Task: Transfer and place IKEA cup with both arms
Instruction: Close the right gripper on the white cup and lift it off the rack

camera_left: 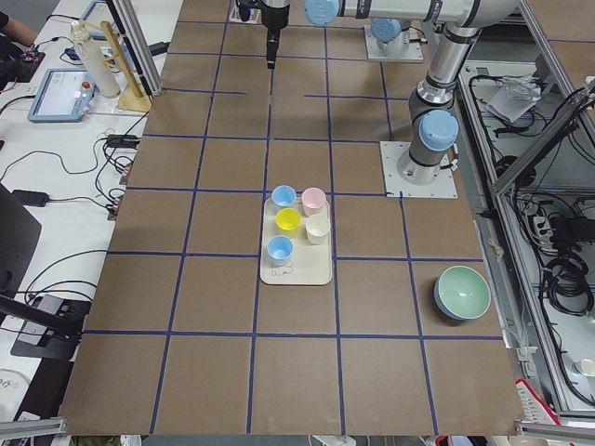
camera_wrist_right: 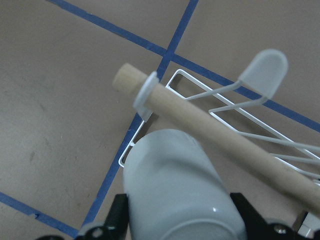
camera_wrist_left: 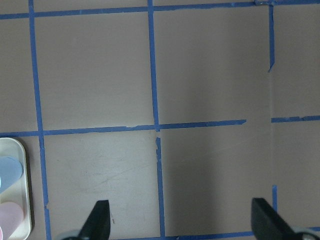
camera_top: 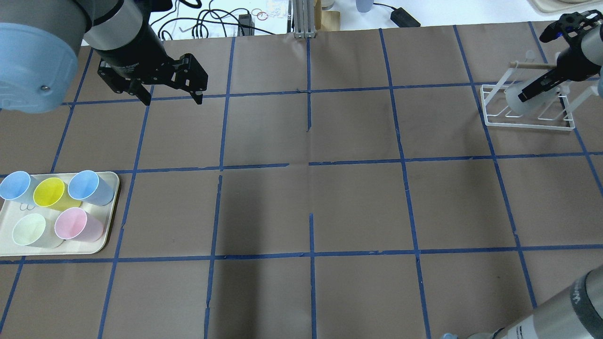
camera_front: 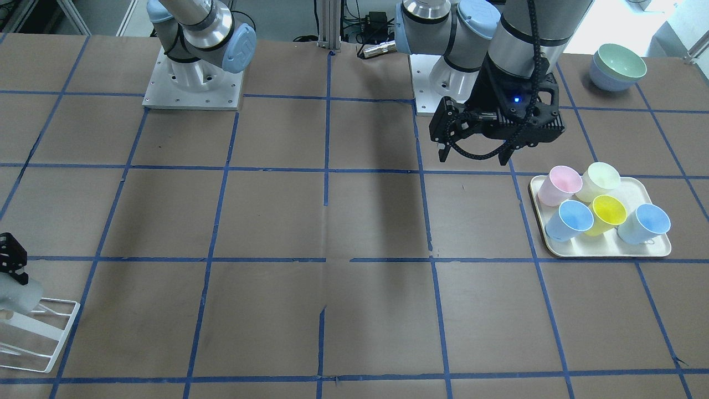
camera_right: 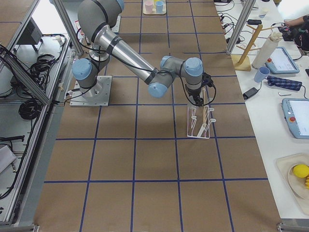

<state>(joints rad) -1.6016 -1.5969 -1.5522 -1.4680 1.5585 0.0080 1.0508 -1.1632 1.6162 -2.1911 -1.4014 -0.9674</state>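
The pale grey IKEA cup (camera_wrist_right: pixel 175 185) lies tilted between the fingers of my right gripper (camera_top: pixel 541 87), which is shut on it. The cup (camera_top: pixel 516 101) is held in the white wire rack (camera_top: pixel 527 125), just under the rack's wooden dowel (camera_wrist_right: pixel 210 120). It also shows at the left edge of the front view (camera_front: pixel 16 296). My left gripper (camera_top: pixel 173 100) is open and empty, hanging above the table beyond the tray; its two fingertips (camera_wrist_left: pixel 97 220) show at the bottom of the left wrist view.
A cream tray (camera_top: pixel 110 207) holds two light-blue cups, a yellow cup (camera_top: pixel 49 192), a pink cup (camera_top: pixel 75 225) and a pale green-cream cup (camera_top: pixel 29 230). Stacked bowls (camera_front: pixel 617 66) stand at the table corner near the left arm's base.
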